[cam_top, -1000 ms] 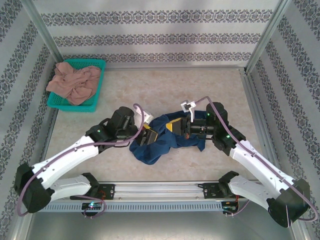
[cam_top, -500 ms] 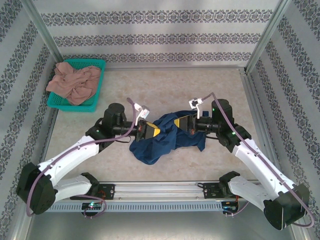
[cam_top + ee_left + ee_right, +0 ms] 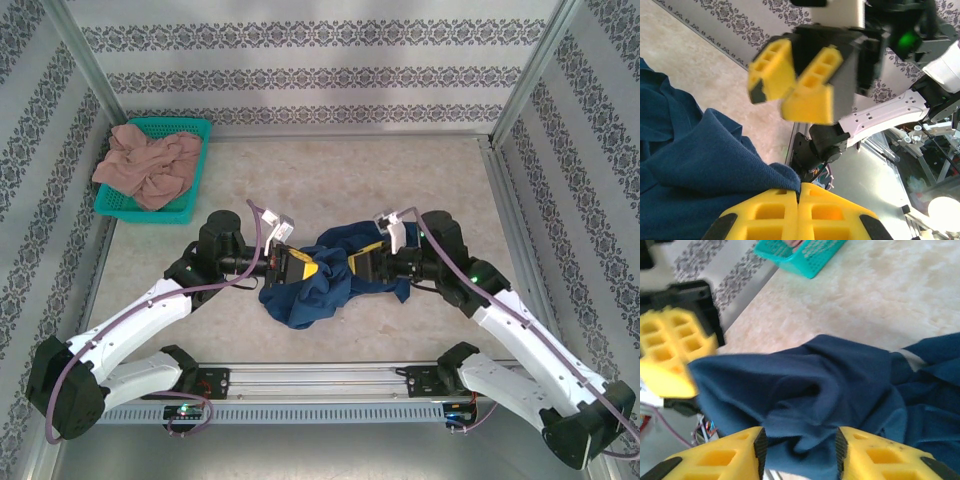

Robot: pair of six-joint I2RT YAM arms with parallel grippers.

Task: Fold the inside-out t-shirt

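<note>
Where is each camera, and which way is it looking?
Top: high behind both arms, looking down at the table; left gripper and right gripper at the t-shirt.
Left wrist: on the left arm, facing the right gripper; own shut fingers pinch the t-shirt.
Right wrist: on the right arm, facing the left gripper and basket; own open fingers.
Both wrist views share the t-shirt.

navy t-shirt (image 3: 310,295): 1 | pinkish-tan garment (image 3: 150,165): 1 | teal basket (image 3: 150,212): 1 | left gripper (image 3: 306,268) + right gripper (image 3: 358,263): 2
</note>
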